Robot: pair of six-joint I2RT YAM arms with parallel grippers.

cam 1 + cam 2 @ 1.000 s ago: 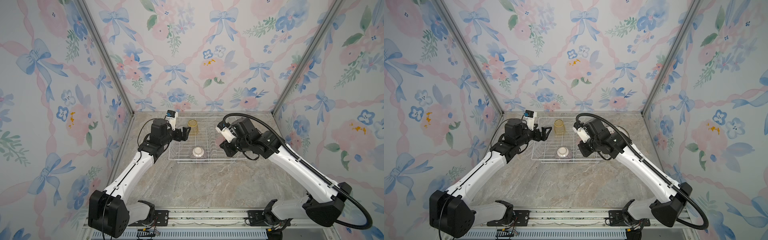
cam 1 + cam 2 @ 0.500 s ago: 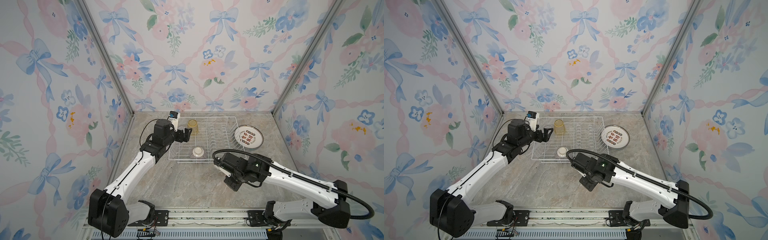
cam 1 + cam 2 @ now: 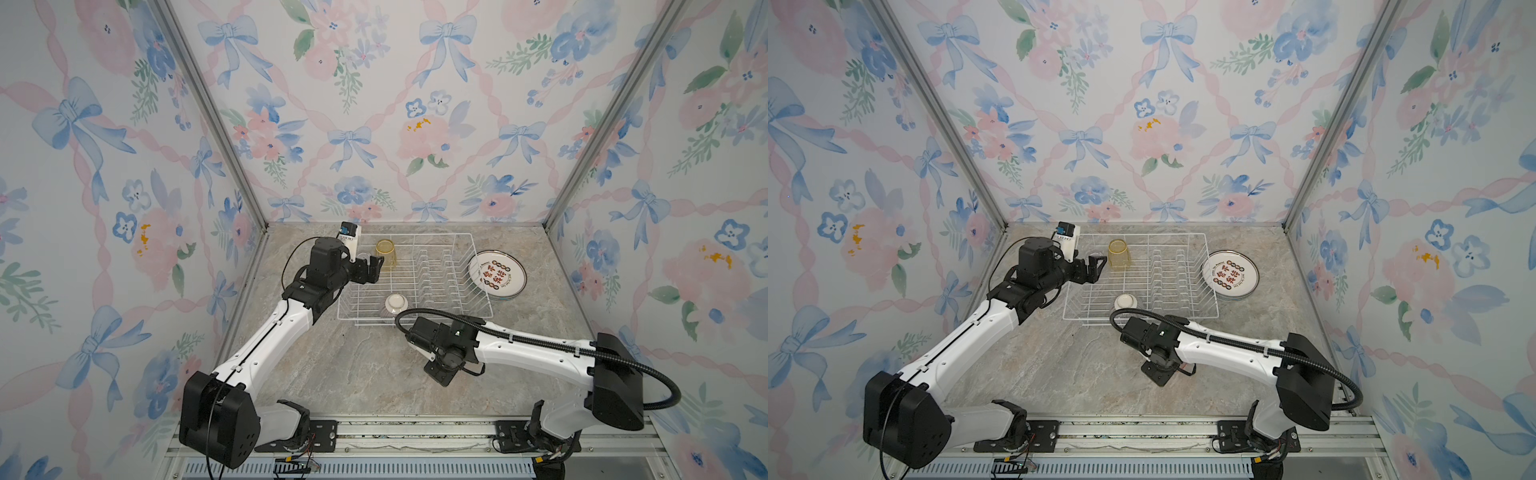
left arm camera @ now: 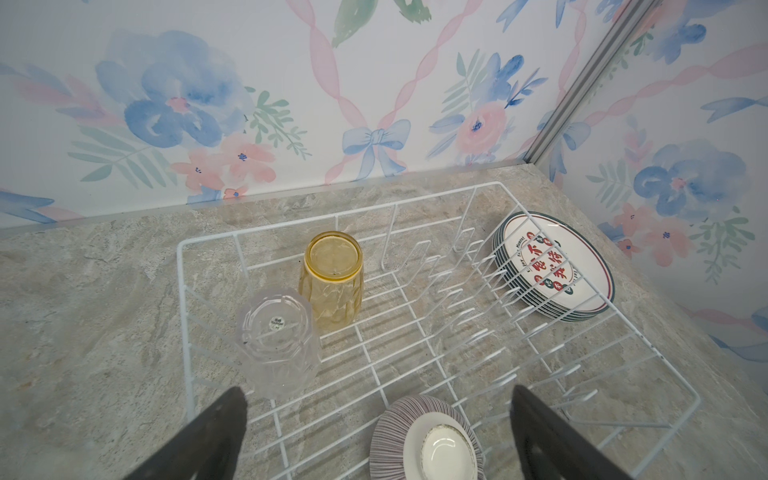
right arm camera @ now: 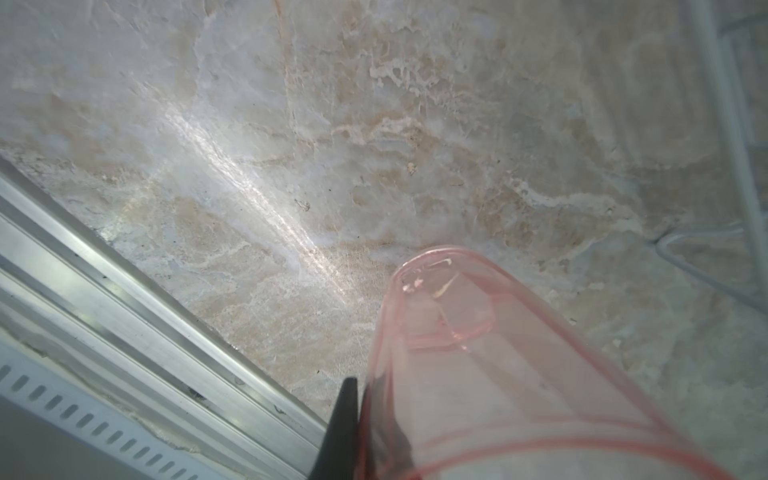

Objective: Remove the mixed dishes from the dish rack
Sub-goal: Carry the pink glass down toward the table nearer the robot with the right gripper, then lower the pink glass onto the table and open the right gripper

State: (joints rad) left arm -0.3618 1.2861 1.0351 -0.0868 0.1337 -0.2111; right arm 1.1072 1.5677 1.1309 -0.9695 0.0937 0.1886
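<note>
R arm (image 3: 532,353) swinging off dish rack (image 4: 336,215) toward surface (image 3: 353,374) front edge | R gripper (image 5: 361,428) pinching pink tumbler (image 5: 519,374) wall, not down yet | L gripper (image 3: 371,269) spread at rack L edge | 3 waiting in rack: clear tumbler (image 4: 276,340), yellow tumbler (image 4: 332,282), bowl (image 4: 428,440) | plates (image 3: 497,274) out

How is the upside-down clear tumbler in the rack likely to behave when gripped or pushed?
The clear tumbler looks like glass: probably slick and breakable. Standing inverted, tall and narrow, on the dish rack wires, it may tip if nudged sideways. Its faceted sides may help the pads hold.
</note>
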